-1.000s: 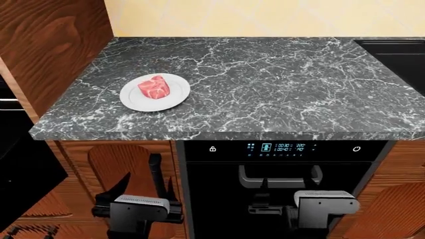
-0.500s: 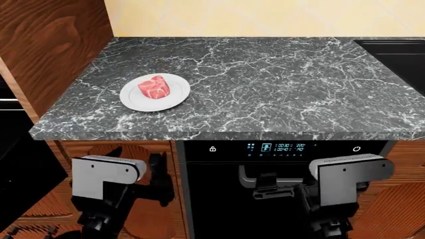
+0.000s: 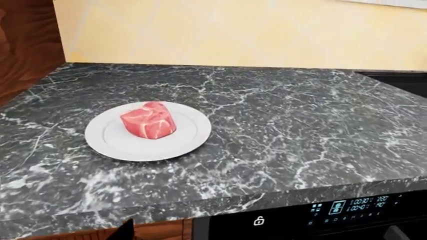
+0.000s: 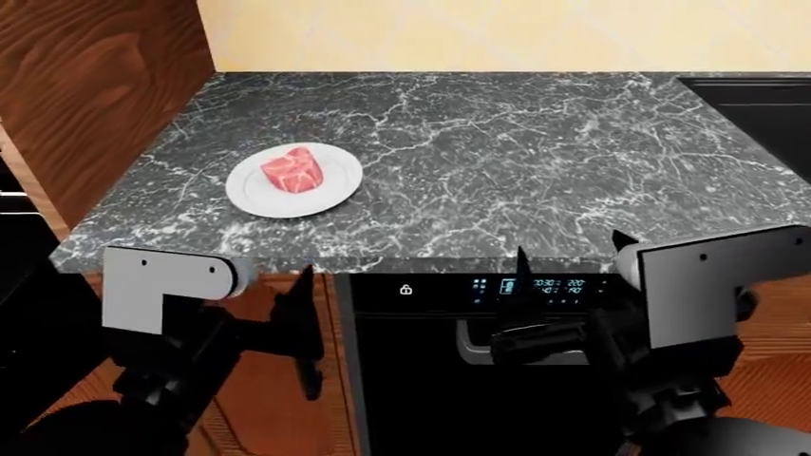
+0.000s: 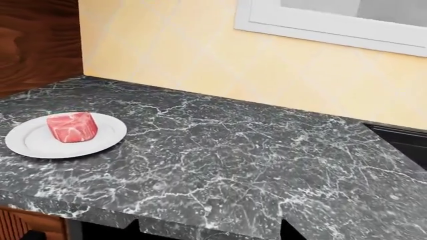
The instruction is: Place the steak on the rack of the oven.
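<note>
1. At the far left of the head view a brown wood cabinet side [image 4: 95,104] rises beside the marble countertop [image 4: 507,152]. A strip of dark cavity shows at the left edge below it; I cannot tell whether that is the oven, and no rack is visible in any view.

2. The left gripper [image 4: 308,328] hangs in the lower left of the head view, below the counter's front edge, fingers pointing upward. They stand apart with nothing between them, so it reads as released and empty.

3. The steak [image 4: 292,170] lies on a white plate [image 4: 332,193] in the upper left of the head view, near the counter's front-left corner. It sits almost directly above and beyond the left gripper, so the left arm is clearly the nearer one. The slab is compact, with no marked long axis.

4. The counter's front lip lies between gripper and steak. My judgement is that the left arm must rise over that lip before reaching forward and down.

5. Centre-low, a black-fronted appliance [image 4: 533,285] with a cyan display sits under the counter.

6. The right gripper [image 4: 564,271], lower right, also points upward, spread and empty, well apart from the steak.

7. The counter around the plate carries nothing else.
</note>
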You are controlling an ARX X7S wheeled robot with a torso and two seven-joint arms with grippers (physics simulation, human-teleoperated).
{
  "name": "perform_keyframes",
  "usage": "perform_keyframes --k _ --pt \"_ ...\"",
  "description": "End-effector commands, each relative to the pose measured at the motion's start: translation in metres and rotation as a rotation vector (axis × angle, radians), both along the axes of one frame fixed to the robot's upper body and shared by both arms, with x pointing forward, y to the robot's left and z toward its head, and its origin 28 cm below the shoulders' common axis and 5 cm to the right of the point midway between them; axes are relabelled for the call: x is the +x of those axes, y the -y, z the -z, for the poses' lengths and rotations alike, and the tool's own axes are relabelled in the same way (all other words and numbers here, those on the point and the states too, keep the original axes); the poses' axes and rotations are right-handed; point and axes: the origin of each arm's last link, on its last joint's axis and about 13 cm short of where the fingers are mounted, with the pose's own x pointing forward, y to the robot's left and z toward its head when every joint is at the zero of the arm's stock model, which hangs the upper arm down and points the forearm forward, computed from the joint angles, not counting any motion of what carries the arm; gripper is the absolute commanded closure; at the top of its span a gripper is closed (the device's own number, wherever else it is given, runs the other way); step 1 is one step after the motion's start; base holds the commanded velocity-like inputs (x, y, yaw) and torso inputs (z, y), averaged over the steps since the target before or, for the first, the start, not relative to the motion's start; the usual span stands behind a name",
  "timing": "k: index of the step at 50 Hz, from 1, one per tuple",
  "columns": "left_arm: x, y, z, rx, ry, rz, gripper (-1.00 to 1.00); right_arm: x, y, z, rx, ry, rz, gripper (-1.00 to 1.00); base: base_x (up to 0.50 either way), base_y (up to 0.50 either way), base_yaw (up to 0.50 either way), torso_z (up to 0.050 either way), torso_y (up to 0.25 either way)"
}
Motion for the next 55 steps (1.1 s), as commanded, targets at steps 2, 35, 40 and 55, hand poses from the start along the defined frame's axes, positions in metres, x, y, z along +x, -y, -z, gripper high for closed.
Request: perform_keyframes --k 2,35,40,55 --pt "0.002 0.0 -0.01 -0.017 0.004 0.013 -1.0 -0.001 0.004 -0.007 -0.038 0.003 0.006 -1.0 0.5 0.0 0.0 0.0 0.0" --pt "0.001 0.0 -0.015 -0.003 0.016 -0.011 -1.0 -0.001 0.005 -0.011 -0.063 0.008 -0.019 -1.0 0.5 0.0 0.0 0.0 0.001" --pt "0.002 0.0 -0.016 -0.003 0.016 -0.012 -1.0 -0.002 0.006 -0.01 -0.055 0.012 -0.019 -1.0 0.06 0.0 0.0 0.0 0.006" --pt "-0.003 0.009 -0.039 -0.066 -0.042 -0.117 -1.0 0.004 0.007 -0.006 -0.049 0.011 -0.055 -1.0 0.0 0.0 0.0 0.0 0.0"
